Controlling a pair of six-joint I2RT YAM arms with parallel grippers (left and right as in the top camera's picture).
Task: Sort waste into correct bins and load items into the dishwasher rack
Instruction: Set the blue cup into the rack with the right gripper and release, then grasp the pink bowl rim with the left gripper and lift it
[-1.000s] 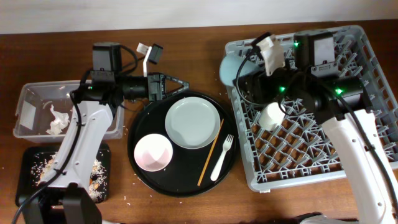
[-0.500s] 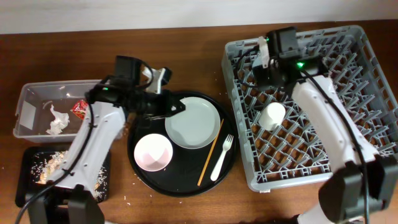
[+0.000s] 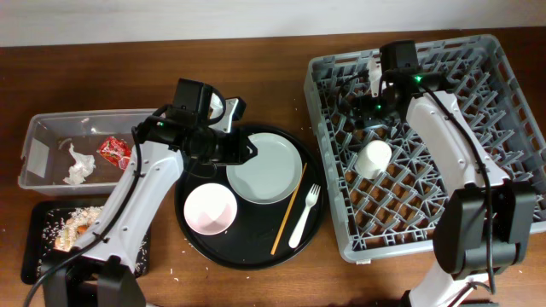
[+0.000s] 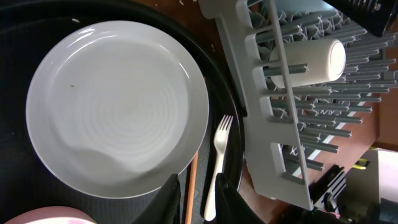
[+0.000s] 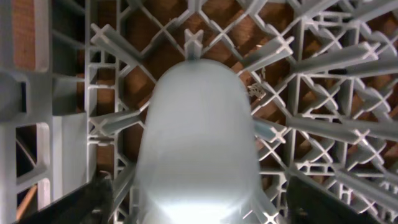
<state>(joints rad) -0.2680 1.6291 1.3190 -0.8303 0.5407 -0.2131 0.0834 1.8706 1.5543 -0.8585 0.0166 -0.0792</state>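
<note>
The bench [image 3: 256, 77] is dark brown wood with a pale wall running along its 12 o'clock edge. Four things sit directly on it. The grey dishwasher rack [image 3: 322, 136] takes up the 3 o'clock side, set slightly askew. A round black tray [image 3: 252, 230] lies near the middle, just beside the rack's left wall. The clear tub [image 3: 85, 117] stands at 9 o'clock. The flat black tray [image 3: 38, 260] lies at 8 o'clock, just below the tub. A few pale crumbs [image 3: 174, 274] dot the wood at 7 o'clock.
</note>
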